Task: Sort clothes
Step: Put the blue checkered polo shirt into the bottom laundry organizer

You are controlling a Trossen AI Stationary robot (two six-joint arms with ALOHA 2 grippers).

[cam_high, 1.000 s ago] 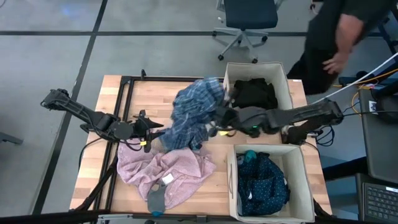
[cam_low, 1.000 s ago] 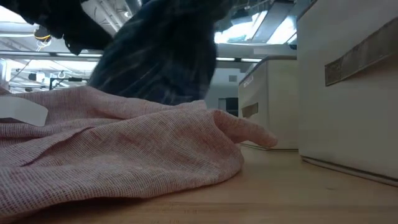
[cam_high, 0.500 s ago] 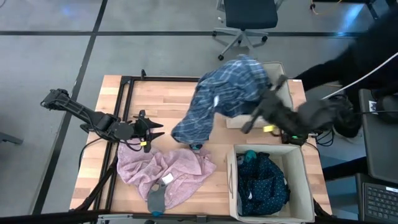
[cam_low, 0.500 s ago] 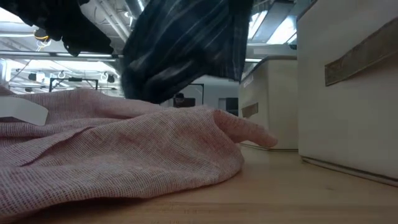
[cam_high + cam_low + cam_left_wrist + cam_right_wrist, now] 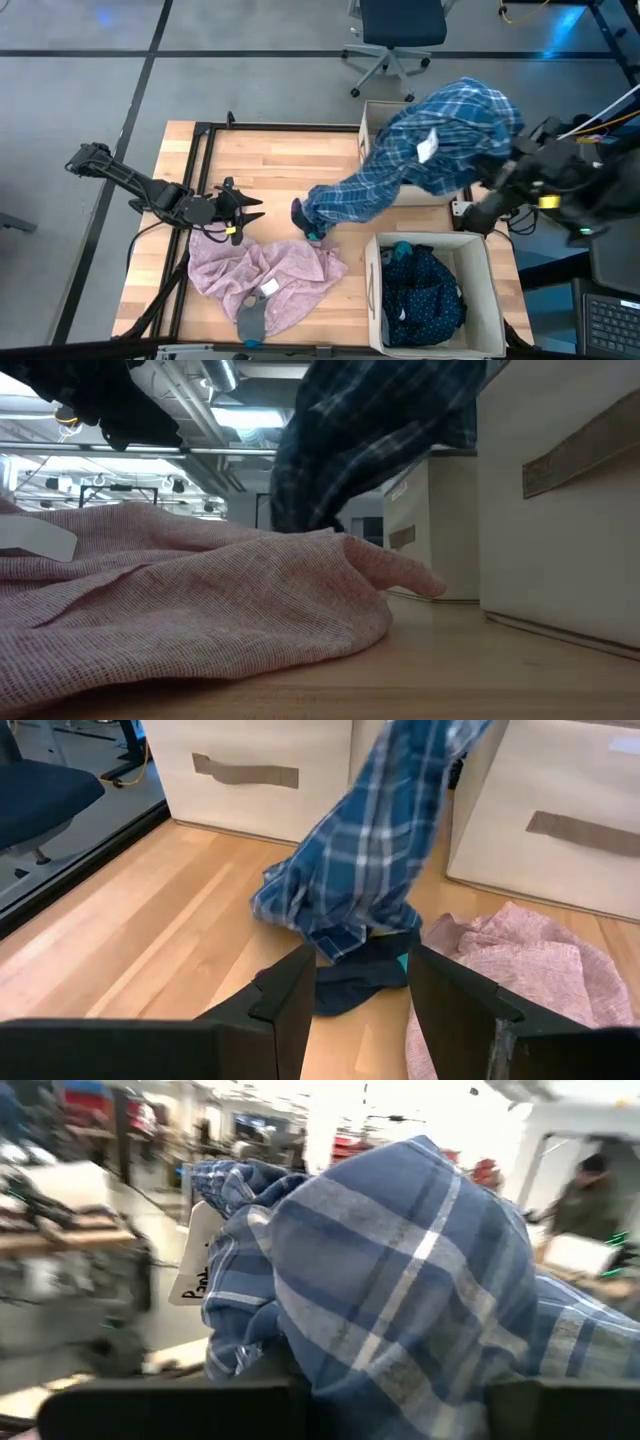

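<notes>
overhead feed is evenly lit, soft shadows only, table [image 5: 260, 160] reads clean. right arm end is motion-smeared there. low cam looks into bright ceiling strip lights [image 5: 240, 420], so the plaid shirt [image 5: 370, 430] goes near-silhouette; pink garment [image 5: 180, 610] up close is sharp. right wrist feed is worst: background blown out and blurred, plaid fills it. left wrist feed is clear, warm light.

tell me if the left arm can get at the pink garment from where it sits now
Probably yes. The left gripper hovers open just beside the pink garment, which lies spread on the table with nothing covering its near edge. The plaid shirt hangs from the right gripper, off to the side.
</notes>
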